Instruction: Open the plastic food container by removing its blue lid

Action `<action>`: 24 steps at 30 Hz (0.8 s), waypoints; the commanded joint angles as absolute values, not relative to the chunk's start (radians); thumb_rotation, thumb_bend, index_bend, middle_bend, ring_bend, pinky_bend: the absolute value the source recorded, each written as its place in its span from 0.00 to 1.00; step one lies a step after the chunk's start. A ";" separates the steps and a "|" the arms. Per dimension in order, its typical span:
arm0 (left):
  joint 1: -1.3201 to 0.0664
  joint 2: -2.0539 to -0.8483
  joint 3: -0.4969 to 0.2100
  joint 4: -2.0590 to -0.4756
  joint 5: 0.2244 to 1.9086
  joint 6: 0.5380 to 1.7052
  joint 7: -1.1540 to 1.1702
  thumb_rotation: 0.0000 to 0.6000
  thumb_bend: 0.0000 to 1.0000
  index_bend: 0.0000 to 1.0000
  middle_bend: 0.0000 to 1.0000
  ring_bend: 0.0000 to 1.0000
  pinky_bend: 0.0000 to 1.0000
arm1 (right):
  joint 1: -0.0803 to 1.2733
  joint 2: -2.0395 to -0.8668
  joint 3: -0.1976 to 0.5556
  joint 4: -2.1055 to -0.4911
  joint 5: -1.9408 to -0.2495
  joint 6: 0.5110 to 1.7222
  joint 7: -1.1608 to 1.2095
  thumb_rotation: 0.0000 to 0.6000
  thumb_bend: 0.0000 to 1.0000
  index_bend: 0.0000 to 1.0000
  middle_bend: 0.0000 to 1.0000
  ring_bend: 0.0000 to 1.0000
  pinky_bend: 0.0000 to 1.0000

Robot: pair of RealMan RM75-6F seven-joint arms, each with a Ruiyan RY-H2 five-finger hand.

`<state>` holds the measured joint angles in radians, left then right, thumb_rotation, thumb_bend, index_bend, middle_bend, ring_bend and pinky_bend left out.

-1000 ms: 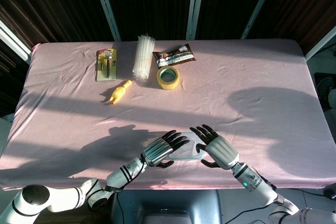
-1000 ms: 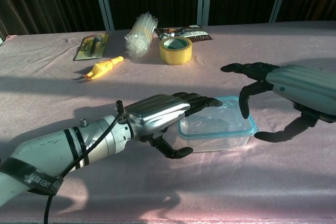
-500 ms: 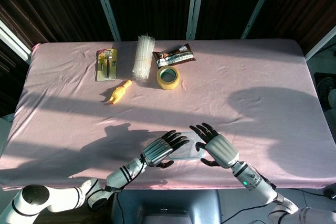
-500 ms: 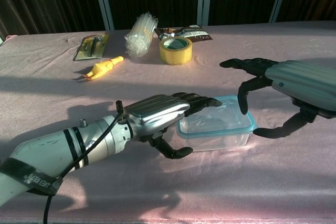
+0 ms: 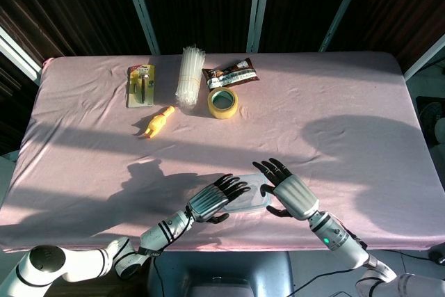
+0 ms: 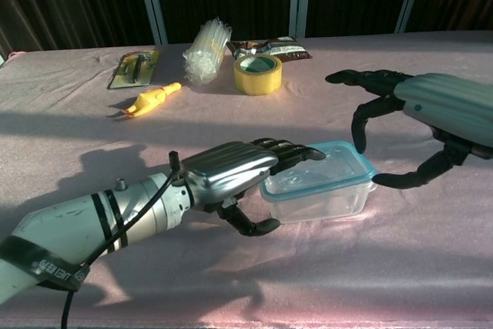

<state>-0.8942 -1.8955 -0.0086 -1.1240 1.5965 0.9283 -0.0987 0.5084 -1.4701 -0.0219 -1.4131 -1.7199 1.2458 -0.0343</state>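
Note:
The clear plastic food container [image 6: 323, 194] with its blue-rimmed lid [image 6: 363, 177] sits near the table's front edge, a little tilted. In the head view only a strip of the container [image 5: 252, 189] shows between the two hands. My left hand [image 6: 235, 171] grips its left end, with the fingers lying across the lid and the thumb curled against the lower left corner. My right hand [image 6: 420, 125] hovers at the right end with its fingers spread and arched over the lid's corner; its thumb is at the lid's right corner and helps lift that end. The same hands appear as left hand [image 5: 212, 201] and right hand [image 5: 290, 194].
At the back of the pink cloth lie a yellow tape roll [image 5: 222, 102], a bundle of clear straws [image 5: 189, 74], a brown snack packet [image 5: 231, 73], a carded tool [image 5: 140, 85] and a yellow toy [image 5: 156, 122]. The table's front edge [image 5: 243, 245] runs just on my side of the hands.
The container has tilted under my left hand. My right hand drifted a little right and up, still spread.

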 commanded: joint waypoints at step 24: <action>-0.874 -1.857 0.021 -1.142 1.628 0.963 -0.140 1.00 0.33 0.00 0.07 0.02 0.08 | 0.514 -1.605 -0.011 -1.159 -1.829 1.427 0.050 1.00 0.41 0.60 0.10 0.00 0.00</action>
